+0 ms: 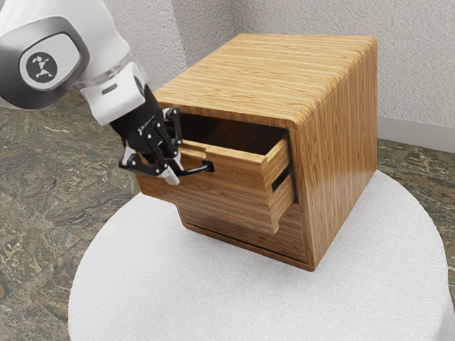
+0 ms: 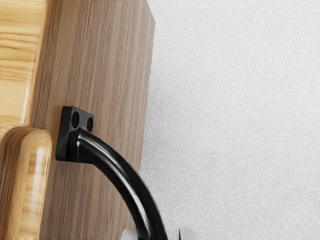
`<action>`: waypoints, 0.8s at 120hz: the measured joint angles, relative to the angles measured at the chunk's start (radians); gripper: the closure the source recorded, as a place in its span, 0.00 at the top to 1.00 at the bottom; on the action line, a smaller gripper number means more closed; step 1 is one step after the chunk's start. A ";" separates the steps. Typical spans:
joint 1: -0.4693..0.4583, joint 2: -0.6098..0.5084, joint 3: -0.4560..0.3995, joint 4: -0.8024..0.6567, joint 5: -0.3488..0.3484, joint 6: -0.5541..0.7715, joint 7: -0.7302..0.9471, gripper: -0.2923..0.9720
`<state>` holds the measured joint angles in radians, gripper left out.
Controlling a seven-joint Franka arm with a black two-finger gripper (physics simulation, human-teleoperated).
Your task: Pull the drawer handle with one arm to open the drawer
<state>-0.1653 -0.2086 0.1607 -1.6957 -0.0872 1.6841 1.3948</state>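
Fingers (image 1: 168, 175) are seen clamped on the black handle (image 1: 197, 170), one pad on each side. In the wrist view the handle (image 2: 120, 175) is seen curving from its mount down between the two pale fingertips (image 2: 186, 234). Whether the grip is centred on it can't be told. The handle is fixed to the front of the upper drawer (image 1: 234, 188), which stands partly out of the wooden cabinet (image 1: 334, 142) on the round white table (image 1: 213, 305). A dark gap is visible behind the front, so the opening is judged underway, w/ more travel probably left.

For the step in hand, the pull should be kept straight along the drawer's slide, i.e. squarely away from the cabinet face. Sideways or upward drift should be avoided, b/c a skewed pull could jam the drawer in its opening. The clamp should be held firm, as the glossy handle looks slippery.

Arm (image 1: 50, 57) is seen reaching in from the ext. view's upper left, w/ the wrist angled down toward the cabinet and the hand tilted over the handle.
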 joint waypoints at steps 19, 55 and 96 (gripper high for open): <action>-0.003 -0.031 -0.001 -0.029 0.000 -0.008 -0.011 0.23; -0.007 -0.071 0.000 -0.072 0.001 -0.010 -0.030 0.23; -0.014 -0.127 0.000 -0.121 0.004 -0.010 -0.051 0.23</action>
<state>-0.1798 -0.3356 0.1605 -1.8171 -0.0830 1.6743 1.3442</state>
